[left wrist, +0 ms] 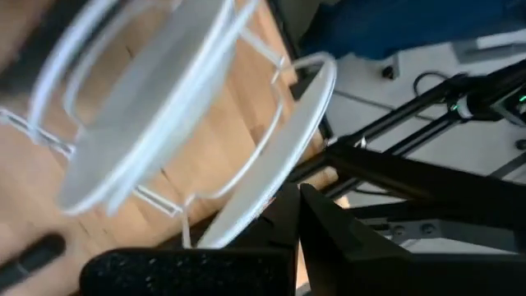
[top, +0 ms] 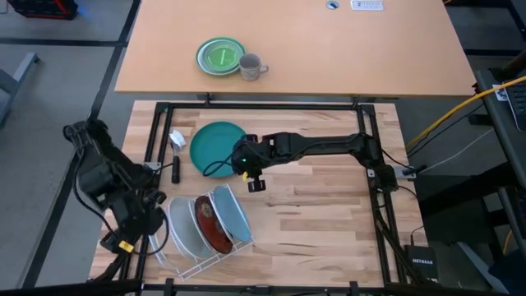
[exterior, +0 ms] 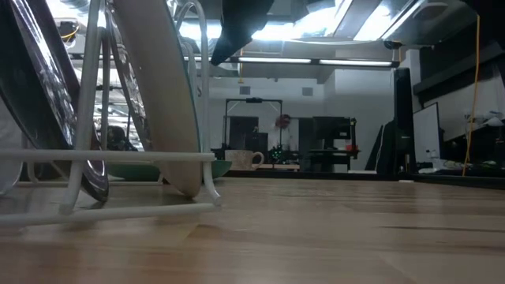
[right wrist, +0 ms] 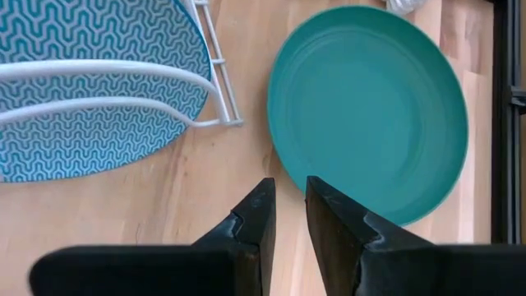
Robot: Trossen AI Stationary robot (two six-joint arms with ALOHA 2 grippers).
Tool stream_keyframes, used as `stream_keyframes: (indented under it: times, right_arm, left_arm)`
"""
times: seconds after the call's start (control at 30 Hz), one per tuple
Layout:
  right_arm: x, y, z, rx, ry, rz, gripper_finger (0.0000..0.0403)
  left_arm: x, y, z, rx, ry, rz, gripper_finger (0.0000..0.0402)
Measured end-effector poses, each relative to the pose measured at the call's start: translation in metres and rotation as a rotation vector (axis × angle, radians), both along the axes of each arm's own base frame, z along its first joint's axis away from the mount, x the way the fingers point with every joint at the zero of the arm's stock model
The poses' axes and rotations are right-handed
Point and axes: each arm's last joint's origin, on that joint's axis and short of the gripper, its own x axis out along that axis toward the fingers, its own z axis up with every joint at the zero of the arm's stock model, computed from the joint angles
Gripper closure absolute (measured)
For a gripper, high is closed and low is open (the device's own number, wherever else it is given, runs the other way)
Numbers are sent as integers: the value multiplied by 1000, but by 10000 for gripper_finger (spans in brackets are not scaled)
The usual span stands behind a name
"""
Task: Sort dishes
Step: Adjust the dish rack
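Observation:
The dark teal plate (top: pixel 215 148) (right wrist: pixel 370 107) lies flat on the wooden table. My right gripper (top: pixel 234 167) (right wrist: pixel 288 193) hovers just off the plate's near rim, fingers open by a narrow gap and touching nothing. The white plate (top: pixel 182 230) (left wrist: pixel 279 156), the dark red plate (top: pixel 212 230) and the light blue plate (top: pixel 233 212) (right wrist: pixel 90 90) stand on edge in a white wire rack (top: pixel 205 263) (exterior: pixel 102 158). My left gripper (top: pixel 154 216) (left wrist: pixel 297 205) is moving, shut, at the rack's left side, close beside the white plate's rim.
A small green plate (top: pixel 220 56) and a grey mug (top: pixel 251 67) sit on the far table. A black stick-like object (top: pixel 176 170) and a white crumpled thing (top: pixel 177 140) lie left of the teal plate. Bare wood stretches to the right of the rack.

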Motion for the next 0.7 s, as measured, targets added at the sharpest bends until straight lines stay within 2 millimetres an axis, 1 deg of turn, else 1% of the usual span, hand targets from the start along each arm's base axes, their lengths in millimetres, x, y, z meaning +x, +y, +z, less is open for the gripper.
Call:
stream_keyframes:
  times: [0.1, 0.2, 0.33, 0.43, 0.57, 0.7]
  right_arm:
    - [1, 0, -2, 0, 6, 0, 329]
    - [1, 0, -4, 0, 14, 0, 329]
    - [1, 0, -4, 1, 13, -1, 329]
    - [1, 1, -4, 13, 14, 7, 329]
    - [1, 1, -4, 25, 14, 13, 329]
    - [1, 1, -4, 27, 14, 14, 329]
  left_arm:
    - [-4, -7, -15, 38, 43, 29, 400]
    - [-6, -15, -27, 57, 49, 33, 401]
    - [-7, -18, -41, 89, 62, 21, 400]
    - [-7, -17, -46, 120, 42, 17, 400]
    - [-6, -15, -46, 163, -12, -25, 399]
    - [-9, -7, -48, 268, -13, -9, 399]
